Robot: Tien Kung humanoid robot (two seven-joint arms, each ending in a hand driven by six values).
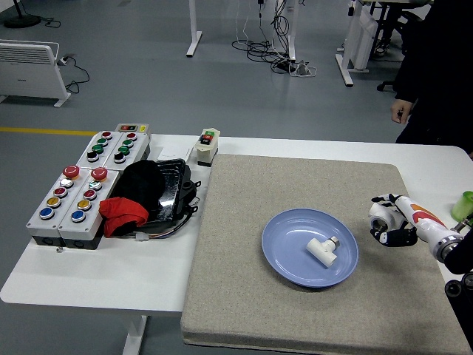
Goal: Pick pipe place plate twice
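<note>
A white T-shaped pipe fitting [323, 251] lies on the blue plate [284, 251], right of the plate's middle. My right hand [386, 220] hovers over the grey mat just right of the plate, its fingers curled and holding another white pipe fitting. It does not touch the plate or the pipe on it. My left arm is out of view.
The plate rests on a grey mat [310, 185]. Left of the mat lie a black tray with black and red cloth [140, 196], several push-button boxes [74, 200] and a small switch box [208, 146]. A green object [464, 205] sits at the right edge. A person stands at the far right with one hand [401, 112] hanging.
</note>
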